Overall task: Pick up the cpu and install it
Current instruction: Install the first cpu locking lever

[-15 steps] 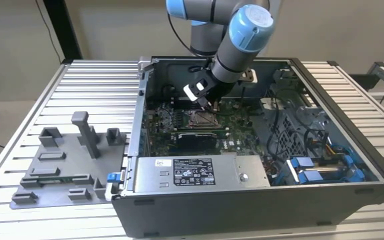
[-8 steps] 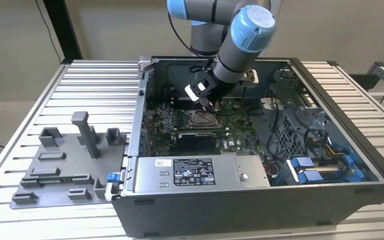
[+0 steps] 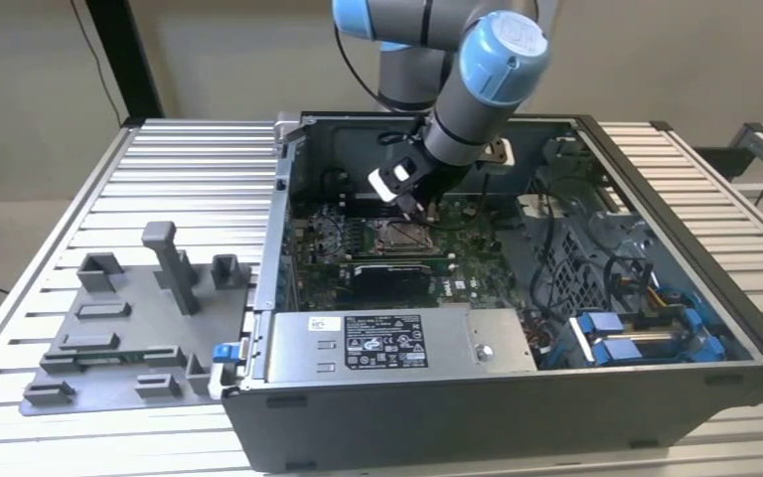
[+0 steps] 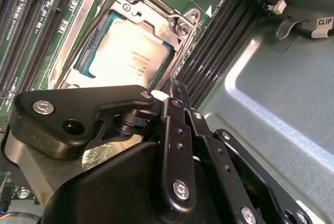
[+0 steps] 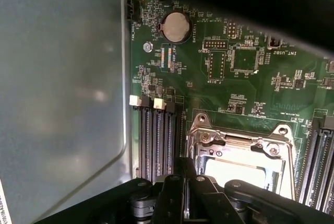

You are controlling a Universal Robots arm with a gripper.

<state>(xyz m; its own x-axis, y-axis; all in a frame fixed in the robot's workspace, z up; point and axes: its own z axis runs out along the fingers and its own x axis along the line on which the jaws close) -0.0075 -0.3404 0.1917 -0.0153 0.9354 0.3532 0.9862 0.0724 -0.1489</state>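
The cpu (image 4: 128,51), a small square chip with a pale metal top, lies flat inside the metal-framed socket (image 4: 182,25) on the green motherboard; its edge also shows in the first wrist view (image 5: 237,169). A dark lever rod (image 4: 96,31) crosses the socket's side. My gripper (image 4: 172,85) hangs just above the socket's edge, inside the open computer case (image 3: 699,378), and its black fingers look shut with nothing between them. In the exterior view the gripper (image 3: 417,211) is over the socket (image 3: 401,237). It shows from behind in the first wrist view (image 5: 185,161).
Black memory slots (image 4: 219,41) run beside the socket. A coin battery (image 5: 176,27) sits on the board. The silver power supply (image 3: 395,343) and blue drive brackets (image 3: 634,333) fill the case's near side. A grey plastic fixture (image 3: 130,328) stands on the slatted table at the exterior view's left.
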